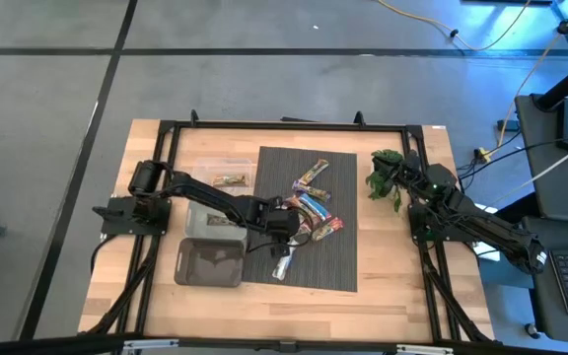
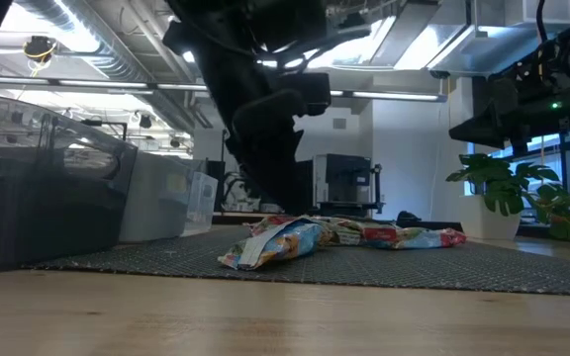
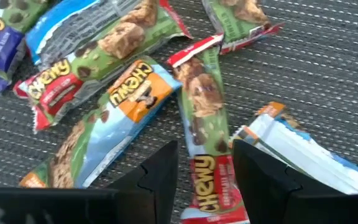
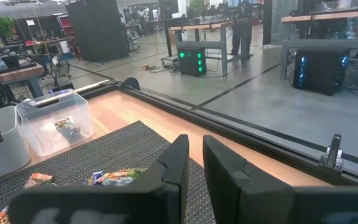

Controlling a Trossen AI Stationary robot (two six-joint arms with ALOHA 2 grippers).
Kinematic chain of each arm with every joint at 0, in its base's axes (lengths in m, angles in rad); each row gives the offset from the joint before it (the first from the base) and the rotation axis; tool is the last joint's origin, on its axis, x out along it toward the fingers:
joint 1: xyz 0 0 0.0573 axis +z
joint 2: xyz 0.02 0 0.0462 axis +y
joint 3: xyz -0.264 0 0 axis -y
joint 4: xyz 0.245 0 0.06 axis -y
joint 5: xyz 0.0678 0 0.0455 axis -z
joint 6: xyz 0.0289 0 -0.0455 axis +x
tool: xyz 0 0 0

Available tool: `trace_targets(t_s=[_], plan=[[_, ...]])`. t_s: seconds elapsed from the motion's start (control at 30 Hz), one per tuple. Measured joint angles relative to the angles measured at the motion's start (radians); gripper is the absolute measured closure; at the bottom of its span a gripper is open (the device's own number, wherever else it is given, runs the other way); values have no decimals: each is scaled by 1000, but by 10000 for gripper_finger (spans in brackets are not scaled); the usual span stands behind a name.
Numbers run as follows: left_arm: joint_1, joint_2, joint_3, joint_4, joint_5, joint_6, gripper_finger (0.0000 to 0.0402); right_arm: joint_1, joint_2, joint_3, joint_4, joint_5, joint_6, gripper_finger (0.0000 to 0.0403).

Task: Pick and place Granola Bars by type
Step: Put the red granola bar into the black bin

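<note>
Over the dark ribbed mat at the middle of the wooden tabletop, the left claw hangs low above the loose heap of shiny wrapped granola bars, its two dark fingers standing apart and straddling one end of a green bar with red ends; nothing is held yet. That bar lies flat between an orange-labelled blue bar on one side and a blue-and-white bar on the other, both just beside the fingers. Judgement: the step in hand is the descent and pinch on the green-and-red bar. To do it well, centre the fingers across the bar's narrow width, go down until the tips nearly touch the mat, and close only then, so the slick wrapper does not squirt out. Risk: a finger catching the edge of a neighbouring bar and dragging two types at once. The grasp sits near the bar's end, so the bar may droop when lifted. Clear plastic bins and a grey tray wait beside the mat on the left arm's side. The right claw is parked slightly open and empty near the green plant sprig at the tabletop's right edge.
</note>
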Motion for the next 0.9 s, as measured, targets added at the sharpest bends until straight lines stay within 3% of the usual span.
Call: trace_targets(t_s=[0.27, 0.73, 0.9], plan=[[-15, 1, 0, 2, -6, -2, 258, 0, 0, 0, 0, 0, 0, 351], [-15, 106, 5, 34, -5, -100, 258, 0, 0, 0, -3, -24, -1, 351], [-15, 104, 8, 103, -12, -127, 258, 0, 0, 0, -3, -24, -1, 351]])
